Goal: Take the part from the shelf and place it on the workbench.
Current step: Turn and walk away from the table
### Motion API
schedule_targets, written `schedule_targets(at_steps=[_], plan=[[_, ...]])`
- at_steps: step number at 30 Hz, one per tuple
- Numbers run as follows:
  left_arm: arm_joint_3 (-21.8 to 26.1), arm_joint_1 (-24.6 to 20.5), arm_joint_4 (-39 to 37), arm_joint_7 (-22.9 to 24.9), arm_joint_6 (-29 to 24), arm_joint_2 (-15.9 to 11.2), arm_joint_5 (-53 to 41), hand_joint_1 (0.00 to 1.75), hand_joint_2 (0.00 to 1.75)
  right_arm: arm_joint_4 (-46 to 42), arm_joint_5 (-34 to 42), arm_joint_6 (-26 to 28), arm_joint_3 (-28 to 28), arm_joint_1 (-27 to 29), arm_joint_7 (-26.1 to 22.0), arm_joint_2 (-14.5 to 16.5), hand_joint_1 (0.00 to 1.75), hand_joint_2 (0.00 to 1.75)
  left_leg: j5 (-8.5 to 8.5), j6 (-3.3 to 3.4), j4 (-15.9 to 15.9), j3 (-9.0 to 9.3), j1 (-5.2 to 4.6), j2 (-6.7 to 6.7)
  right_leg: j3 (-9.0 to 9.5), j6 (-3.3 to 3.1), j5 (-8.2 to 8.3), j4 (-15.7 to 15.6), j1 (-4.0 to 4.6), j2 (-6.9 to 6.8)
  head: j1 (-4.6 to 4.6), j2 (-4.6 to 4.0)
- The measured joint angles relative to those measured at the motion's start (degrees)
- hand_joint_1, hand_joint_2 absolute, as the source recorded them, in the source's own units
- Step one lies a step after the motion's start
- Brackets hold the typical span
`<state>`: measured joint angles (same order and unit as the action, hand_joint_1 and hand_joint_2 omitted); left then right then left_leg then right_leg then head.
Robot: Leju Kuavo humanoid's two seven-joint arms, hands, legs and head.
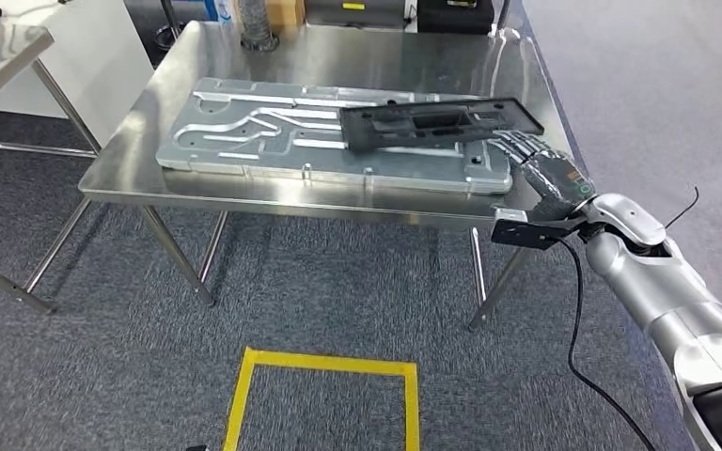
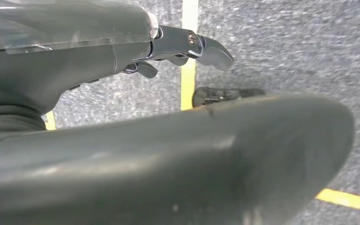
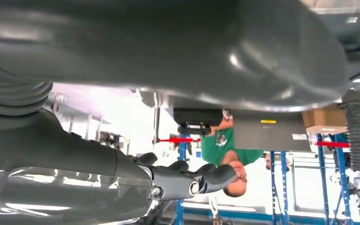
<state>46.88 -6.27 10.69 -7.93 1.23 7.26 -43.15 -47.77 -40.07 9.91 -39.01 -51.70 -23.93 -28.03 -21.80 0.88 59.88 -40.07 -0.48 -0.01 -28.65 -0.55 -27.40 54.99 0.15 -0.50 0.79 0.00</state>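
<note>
Head view: black part (image 1: 437, 123) atop plate (image 1: 244, 141), workbench (image 1: 338, 56).

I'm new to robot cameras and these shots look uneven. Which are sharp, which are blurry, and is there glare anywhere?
Head view: sharp, with soft glare on the steel workbench. Left wrist view: the left hand is a close, blurred mass; the carpet is soft. Right wrist view: upside down, the right hand blurred up close, the bright background washed out.
</note>
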Motion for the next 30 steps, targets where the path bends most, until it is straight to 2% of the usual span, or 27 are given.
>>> schedule_targets(at_steps=[2,3,4,5,6,7,8,9,10,11,13,14,15,16,18,19,20,21,22,23,24,25,26,28,29,30], plan=[[0.31,0.1,0.0,0.04,-0.04,-0.03,0.01,0.0,0.0,-0.16,1.07,0.66,1.14,1.59,-0.58,-0.16,0.0,0.0,-5.98,-0.54,6.55,-1.73,0.28,-0.05,-1.45,-0.34,1.32,-0.03,-0.09,-0.07,0.0,0.0],[0.45,0.13,0.0,0.04,-0.06,-0.03,0.02,0.0,0.0,-0.21,1.73,1.03,1.8,2.48,-0.99,-0.28,0.0,0.0,-8.02,-0.74,10.34,-2.4,0.47,-0.04,-2.33,-0.35,1.95,0.08,-0.09,-0.07,0.0,0.0],[0.57,0.15,0.0,0.03,-0.08,-0.03,0.03,0.0,0.0,-0.24,2.47,1.42,2.51,3.52,-1.49,-0.45,0.0,0.0,-8.61,-0.93,13.23,-2.57,0.67,-0.04,-3.24,-0.27,2.57,0.19,-0.11,-0.07,0.0,0.0],[0.66,0.17,0.0,0.02,-0.09,-0.03,0.04,0.0,0.0,-0.25,3.13,1.77,3.26,4.66,-2.02,-0.66,0.0,0.0,-7.84,-1.09,14.55,-1.98,0.85,-0.03,-4.17,-0.11,3.2,0.32,-0.15,-0.08,0.0,0.0],[0.71,0.2,0.0,0.01,-0.09,-0.03,0.04,0.0,0.0,-0.25,3.66,2.02,3.99,5.75,-2.54,-0.87,0.0,0.0,-6.28,-1.21,14.01,-0.53,1.02,-0.03,-5.11,0.1,3.78,0.49,-0.23,-0.08,0.0,0.0],[0.74,0.22,0.0,0.0,-0.09,-0.03,0.04,0.0,0.0,-0.25,3.96,2.15,4.66,6.6,-2.88,-1.1,0.0,0.0,-4.89,-1.27,11.59,1.81,1.15,-0.05,-5.96,0.36,4.27,0.73,-0.32,-0.07,0.0,0.0],[0.75,0.2,0.0,-0.01,-0.09,-0.03,0.05,0.0,0.0,-0.28,4.14,2.26,5.29,7.16,-3.09,-1.34,0.0,0.0,-4.55,-1.27,7.77,4.83,1.2,-0.12,-6.77,0.64,4.69,0.99,-0.39,-0.03,0.0,0.0],[0.78,0.16,0.0,-0.02,-0.09,-0.03,0.05,0.0,0.0,-0.31,4.25,2.35,5.87,7.51,-3.2,-1.56,0.0,0.0,-5.17,-1.12,3.49,7.78,1.13,-0.25,-7.42,0.96,5.11,1.23,-0.45,-0.01,0.0,0.0],[0.81,0.14,0.0,-0.04,-0.1,-0.04,0.08,0.0,0.0,-0.32,4.47,2.58,6.47,7.78,-3.26,-1.77,0.0,0.0,-6.08,-0.87,0.09,9.9,1.03,-0.38,-7.93,1.3,5.63,1.34,-0.51,0.01,0.0,0.0],[0.88,0.15,0.0,-0.06,-0.13,-0.06,0.1,0.0,0.0,-0.3,4.87,3.03,7.06,8.21,-3.31,-1.92,0.0,0.0,-6.84,-0.58,-2.11,11.07,0.83,-0.5,-8.3,1.65,6.18,1.3,-0.59,0.02,0.01,0.0],[1.1,0.32,0.0,-0.07,-0.23,-0.09,0.27,0.0,0.0,-0.08,6.26,4.39,8.48,10.07,-3.58,-2.06,0.0,0.0,-6.48,0.35,-3.33,10.98,0.74,-0.46,-8.63,2.37,6.92,1.1,-0.78,0.07,0.01,0.0],[1.27,0.43,0.0,-0.08,-0.34,-0.09,0.39,0.0,0.0,0.25,7.11,5.18,9.52,11.49,-3.94,-2.07,0.0,0.0,-5.95,0.9,-3.54,10.68,0.76,-0.4,-8.91,2.64,6.18,1.54,-0.83,0.14,0.0,0.0],[1.48,0.58,0.0,-0.08,-0.46,-0.1,0.53,0.0,0.0,0.76,7.92,5.91,10.79,12.98,-4.46,-2.07,0.0,0.0,-5.4,1.5,-3.77,10.29,0.83,-0.32,-9.46,2.85,4.47,3.01,-0.92,0.2,-0.01,0.0],[1.73,0.75,0.0,-0.09,-0.59,-0.11,0.65,0.0,0.0,1.54,8.79,6.68,12.41,14.52,-5.14,-2.03,0.0,0.0,-4.84,1.99,-3.87,9.78,0.8,-0.27,-10.37,2.95,1.81,5.75,-1.04,0.26,-0.01,0.0],[2.22,1.07,0.0,-0.07,-0.81,-0.14,0.87,0.0,0.0,3.87,10.9,8.06,16.33,17.72,-6.64,-1.82,0.0,0.0,-3.86,2.47,-3.76,8.49,0.47,-0.32,-12.41,3.09,-3.42,13.59,-1.08,0.31,0.0,0.0],[2.44,1.21,0.0,-0.04,-0.9,-0.13,0.97,0.0,0.0,5.53,12.38,8.5,18.68,19.52,-7.32,-1.59,0.0,0.0,-3.4,2.56,-3.66,7.83,0.32,-0.37,-12.9,3.1,-4.61,16.8,-1.04,0.34,0.0,0.0],[2.66,1.34,0.0,-0.01,-0.97,-0.12,1.03,0.0,0.0,7.57,14.0,8.72,21.25,21.39,-7.79,-1.2,0.0,0.0,-2.98,2.6,-3.49,7.16,0.23,-0.42,-12.55,3.06,-4.4,18.31,-0.99,0.37,0.0,0.0],[2.87,1.47,0.0,0.02,-1.02,-0.1,1.01,0.0,0.0,9.84,15.53,8.55,23.86,23.24,-7.86,-0.68,0.0,0.0,-2.64,2.58,-3.22,6.46,0.19,-0.48,-11.16,2.95,-3.1,17.64,-0.9,0.38,0.0,0.0],[3.06,1.57,0.0,0.04,-1.05,-0.08,0.87,0.0,0.0,12.19,16.89,8.04,26.39,24.98,-7.41,-0.02,0.0,0.0,-2.36,2.5,-2.88,5.8,0.19,-0.51,-8.82,2.76,-1.55,15.11,-0.78,0.36,0.0,0.0],[3.2,1.64,0.0,0.03,-1.04,-0.02,0.63,0.0,0.0,14.58,18.15,7.19,28.8,26.63,-6.33,0.81,0.0,0.0,-2.14,2.37,-2.53,5.23,0.18,-0.49,-5.7,2.42,-0.65,11.15,-0.53,0.25,0.0,0.0],[3.27,1.64,0.0,0.0,-0.99,0.08,0.28,0.0,0.0,16.82,19.42,6.07,30.95,28.22,-4.67,1.91,0.0,0.0,-1.94,2.15,-2.22,4.81,0.16,-0.43,-2.61,2.03,-0.57,6.76,-0.25,0.09,0.01,0.0],[3.29,1.58,0.0,-0.08,-0.91,0.2,-0.11,0.0,0.0,19.04,20.87,4.93,33.05,29.9,-2.48,3.34,0.0,0.0,-1.66,1.86,-2.09,4.56,0.21,-0.35,-0.37,1.68,-0.99,3.42,0.04,-0.06,0.01,0.0],[3.28,1.49,0.0,-0.18,-0.83,0.31,-0.53,0.0,0.0,21.32,22.48,4.01,35.18,31.87,-0.07,5.41,0.0,0.0,-1.33,1.5,-2.07,4.45,0.34,-0.26,0.96,1.33,-1.52,1.21,0.39,-0.15,0.01,0.0],[3.27,1.38,0.0,-0.51,-0.75,0.45,-1.19,0.0,0.0,25.6,25.34,4.05,39.47,36.53,4.47,10.72,0.0,0.0,-0.76,0.68,-2.15,4.36,0.67,-0.2,1.22,0.72,-1.05,-0.06,0.66,-0.25,0.0,0.0],[3.26,1.38,0.0,-0.7,-0.79,0.47,-1.42,0.0,0.0,27.4,26.37,4.6,41.31,38.86,6.15,13.83,0.0,0.0,-1.36,0.36,-1.74,4.18,0.77,-0.22,1.01,0.31,-0.48,-0.36,0.67,-0.31,-0.01,0.0],[3.26,1.44,0.0,-0.89,-0.83,0.48,-1.58,0.0,0.0,28.93,27.04,5.34,42.86,40.85,7.49,16.7,0.0,0.0,-2.96,0.09,-0.53,3.76,0.78,-0.24,0.61,-0.1,0.15,-0.56,0.58,-0.34,-0.01,0.0]])
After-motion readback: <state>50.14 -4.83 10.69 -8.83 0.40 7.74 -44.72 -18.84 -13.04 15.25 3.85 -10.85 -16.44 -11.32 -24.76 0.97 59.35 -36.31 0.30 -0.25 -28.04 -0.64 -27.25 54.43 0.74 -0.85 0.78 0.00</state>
